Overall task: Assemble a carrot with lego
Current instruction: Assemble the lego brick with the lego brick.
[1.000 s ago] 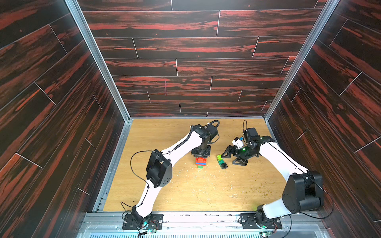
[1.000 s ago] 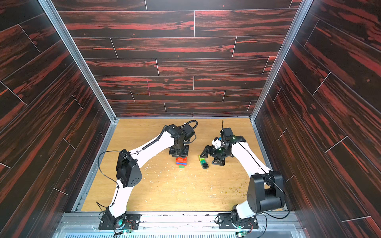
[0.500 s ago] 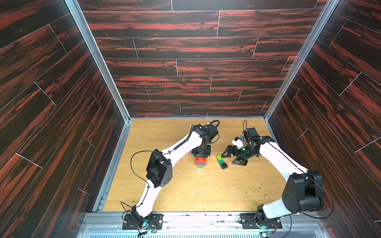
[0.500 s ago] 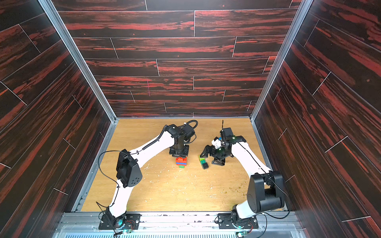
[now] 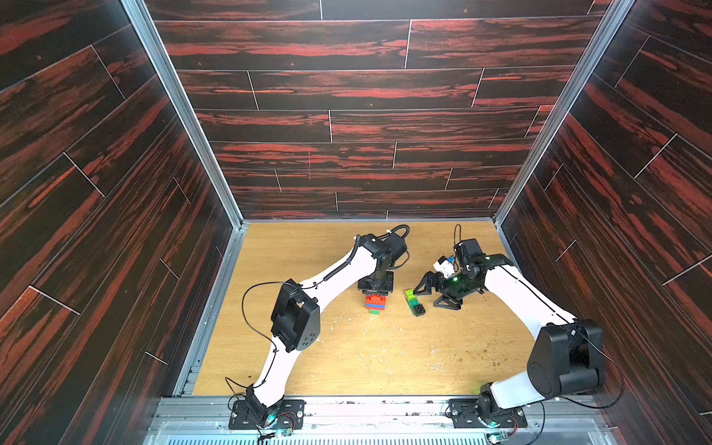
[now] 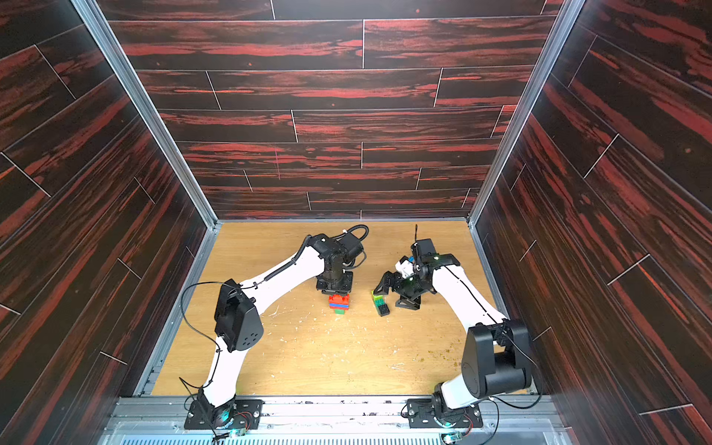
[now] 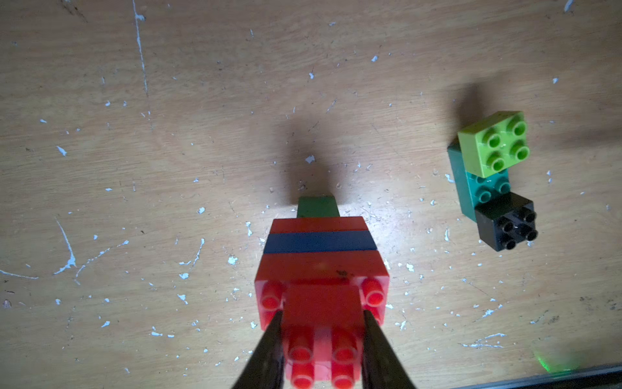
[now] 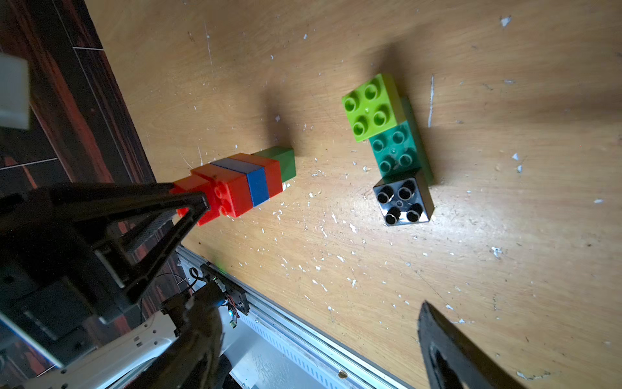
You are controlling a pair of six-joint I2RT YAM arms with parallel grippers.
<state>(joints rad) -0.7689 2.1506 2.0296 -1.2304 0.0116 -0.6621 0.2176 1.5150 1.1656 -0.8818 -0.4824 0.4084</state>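
Top views: scratched wooden table (image 5: pixel 346 362), dark plank walls (image 5: pixel 366 127).

In both top views the left arm stretches from the lower edge to frame centre, wrist pointing down, left gripper (image 5: pixel 375 294) pinched on the carrot (image 5: pixel 375 304), while the right gripper (image 5: pixel 432 296), right of centre, gapes wide.

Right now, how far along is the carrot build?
Done: the red body with its blue band and green tip is joined, and the teal bar carries the lime brick and black brick. In hand: the left gripper is shut on the body's top red brick; the right gripper stands open beside the teal bar. Left: the two parts sit apart; joining them is not yet done.
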